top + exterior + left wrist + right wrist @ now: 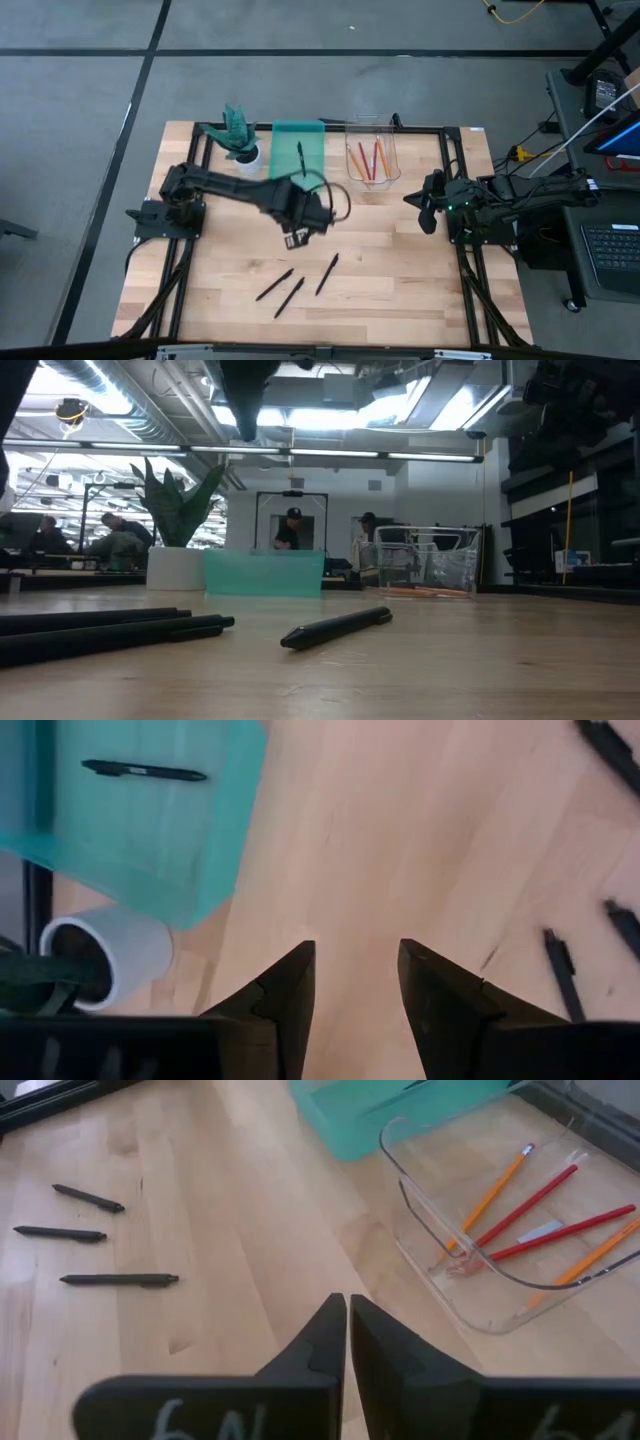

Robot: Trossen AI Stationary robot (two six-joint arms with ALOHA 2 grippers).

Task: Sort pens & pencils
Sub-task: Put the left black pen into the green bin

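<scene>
Three black pens (290,286) lie flat on the near middle of the wooden table; they also show in the right wrist view (90,1240) and the low view (335,628). A fourth pen (145,770) lies in the teal tray (298,150). Two orange and two red pencils (540,1215) lie in the clear container (373,160). My left gripper (355,970) hangs open over bare table at the middle (298,237), between the tray and the loose pens, touching nothing. My right gripper (347,1315) is shut and waits at the table's right edge (425,205).
A white pot with a green plant (240,140) stands left of the teal tray at the far edge. A black frame rail (420,127) runs round the table's sides. People sit in the room behind the table (290,530). Bare wood lies around the loose pens.
</scene>
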